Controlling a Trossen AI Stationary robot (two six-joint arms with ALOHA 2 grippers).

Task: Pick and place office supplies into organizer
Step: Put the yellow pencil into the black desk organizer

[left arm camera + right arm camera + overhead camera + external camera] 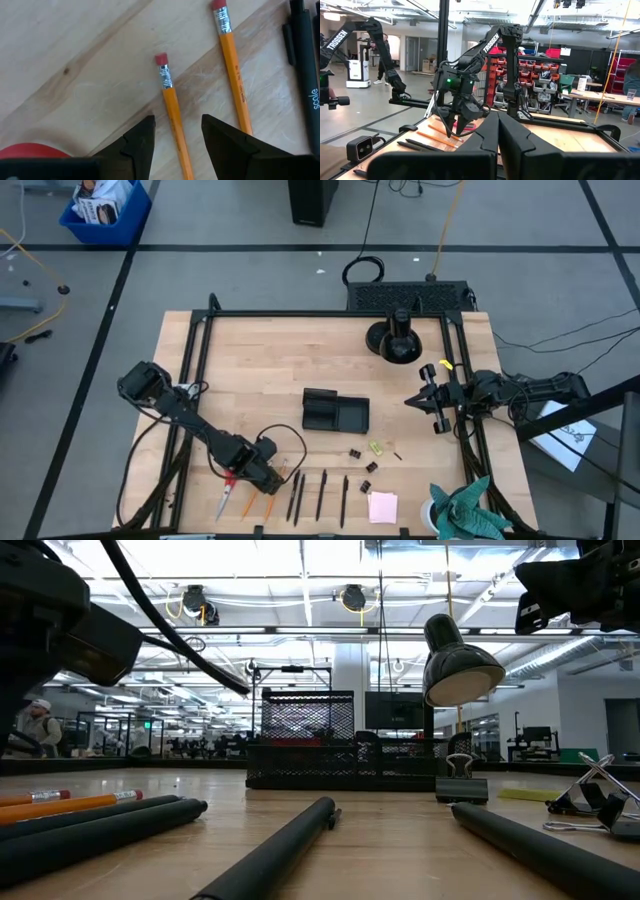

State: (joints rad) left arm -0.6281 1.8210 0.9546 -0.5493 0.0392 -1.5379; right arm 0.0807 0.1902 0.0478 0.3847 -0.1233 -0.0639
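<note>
I see a grey floor (230, 270) crossed by black tape lines (300, 248), with a blue bin (105, 210) in one corner. Beyond the table, ceiling strip lights (300, 570) glow, and shelving with red bins (540, 67) lines the far wall.

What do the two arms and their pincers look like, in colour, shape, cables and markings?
Both arms are dark, jointed and slim, with black cables running along them. The left pincer has two black wedge-shaped fingers. The left arm carries white TROSSEN lettering and a small green light. The right pincer is also black, with a yellow tag near its wrist.
</note>
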